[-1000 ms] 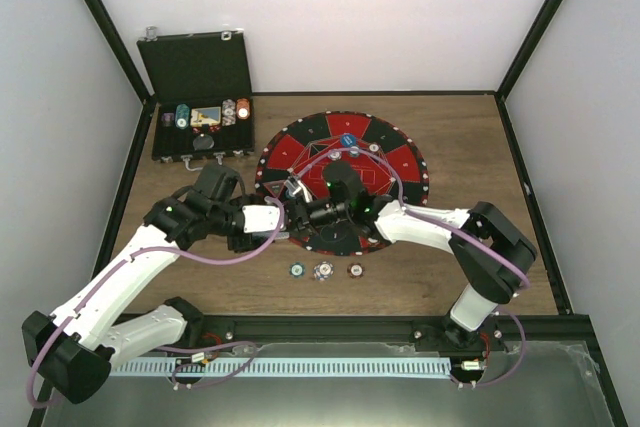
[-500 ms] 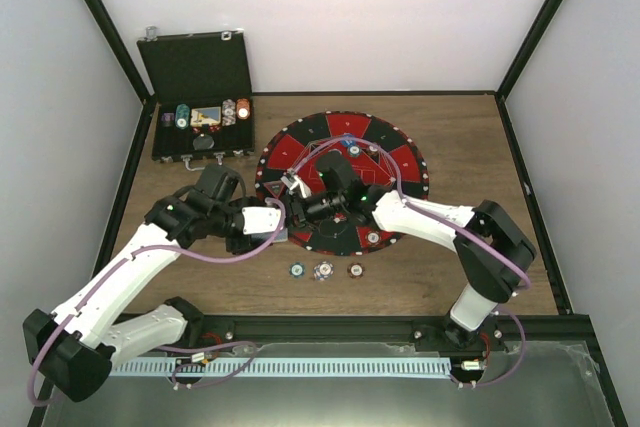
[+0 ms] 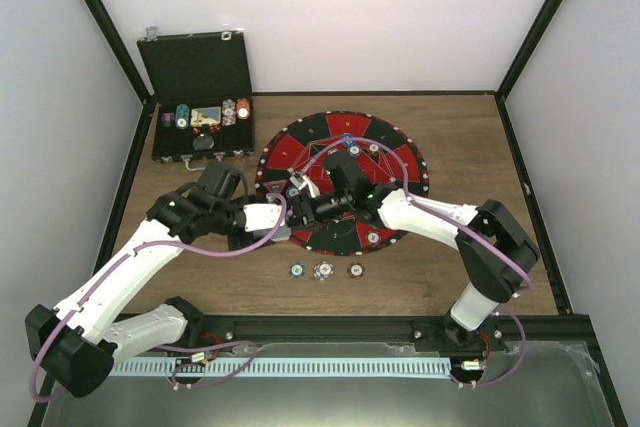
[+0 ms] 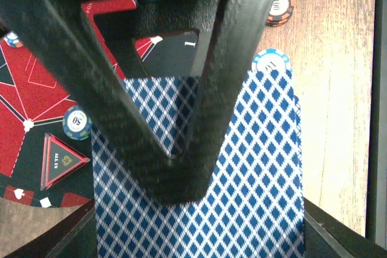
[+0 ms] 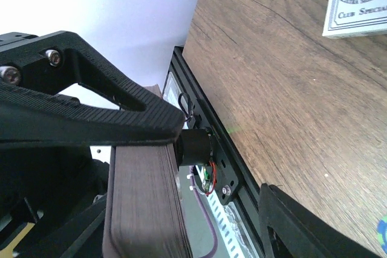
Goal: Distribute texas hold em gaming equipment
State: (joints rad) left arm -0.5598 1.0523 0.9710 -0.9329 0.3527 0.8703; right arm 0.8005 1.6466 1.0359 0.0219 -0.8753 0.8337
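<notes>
Left jaws are clamped on the deck of cards (image 4: pixel 254 167), one finger on each side edge, the blue-diamond back facing up between them; the deck sticks out ahead of them over the rim of the mat (image 4: pixel 24 89). Right jaws stand part open, gripping nothing; the deck's end sits between them, touching the upper finger and clear of the lower one.

Handling, my judgement: the deck is light and stiff as a block but slick; cards will shear off each other; you should pinch only the top card at its free short edge and draw it off flat.

Views: the left wrist alone shows the card back, plus a white chip (image 4: pixel 270 61) and a brown chip (image 4: pixel 279 7) on the tabletop (image 4: pixel 338 119) ahead of those jaws, off to one side; the right wrist alone shows the stack's thickness edge-on; the top view alone shows the green chip (image 3: pixel 297 269) completing that row, and there the wrists mostly hide the deck.
</notes>
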